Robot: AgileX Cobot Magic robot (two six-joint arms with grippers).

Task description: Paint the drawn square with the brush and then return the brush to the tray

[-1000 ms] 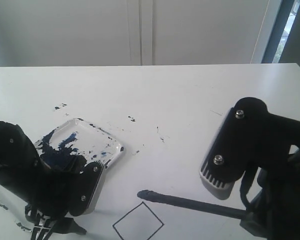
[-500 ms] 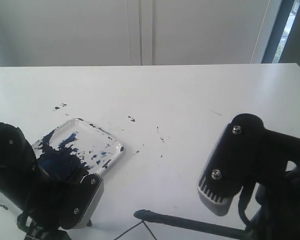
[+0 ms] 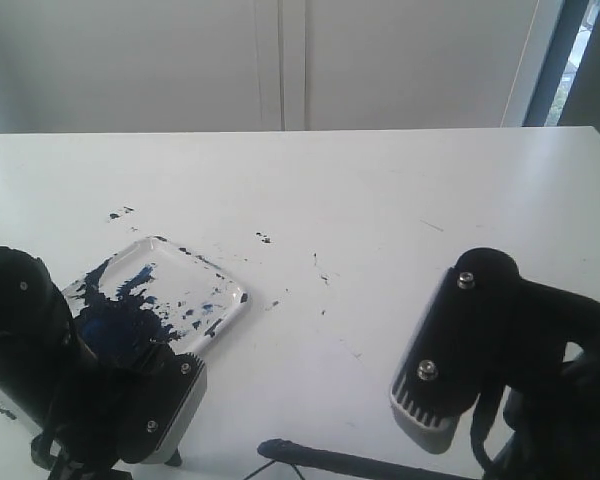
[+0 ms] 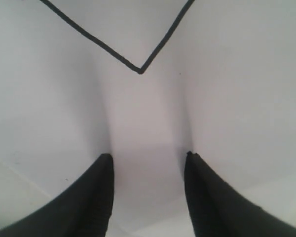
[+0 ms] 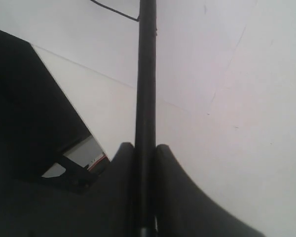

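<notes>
The right gripper [image 5: 144,148] clamps the brush [image 5: 147,74]; the left gripper [image 4: 148,159] stands parted, empty. The drawn square [image 4: 121,24] is cropped (one corner shows); the tray [image 3: 230,300], at eight o'clock, is half hidden.

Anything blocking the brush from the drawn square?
Nothing visible: the brush, held by the right gripper, runs over bare paper to a corner of the drawn square; the left gripper stands off to the side.

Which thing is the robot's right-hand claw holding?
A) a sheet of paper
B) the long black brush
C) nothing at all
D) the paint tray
B: in the right wrist view the brush runs straight between the fingers of the right gripper, which are closed on it, while the tray lies apart on the table.
</notes>
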